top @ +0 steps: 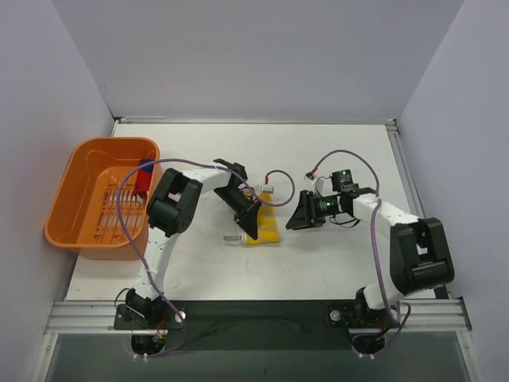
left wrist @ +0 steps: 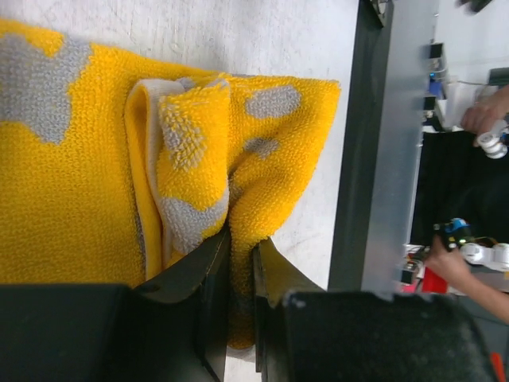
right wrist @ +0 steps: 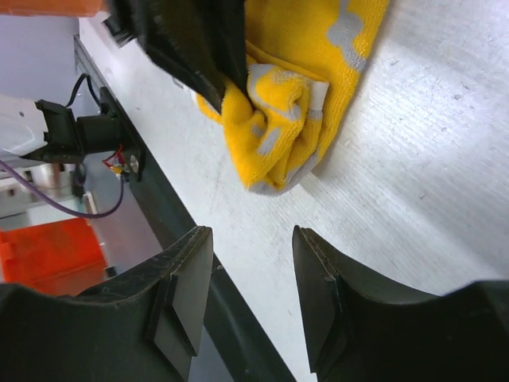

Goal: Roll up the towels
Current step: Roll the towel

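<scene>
The yellow towel [top: 267, 228] lies at the middle of the table, partly bunched into a loose fold. My left gripper [top: 249, 228] is shut on it. In the left wrist view the left gripper [left wrist: 242, 240] pinches a ridge of the yellow towel [left wrist: 71, 199], which has grey patches. My right gripper [top: 293, 224] hovers just right of the towel, apart from it. In the right wrist view the right gripper [right wrist: 250, 232] is open over bare table, with the yellow towel [right wrist: 290, 95] beyond its tips. The red and turquoise towel [top: 145, 177] sits at the tub's right rim, half hidden by my left arm.
An orange plastic tub [top: 79, 208] stands at the far left of the table. A black rail [left wrist: 358, 159] runs along the near table edge, close to the towel. White walls close in the back and both sides.
</scene>
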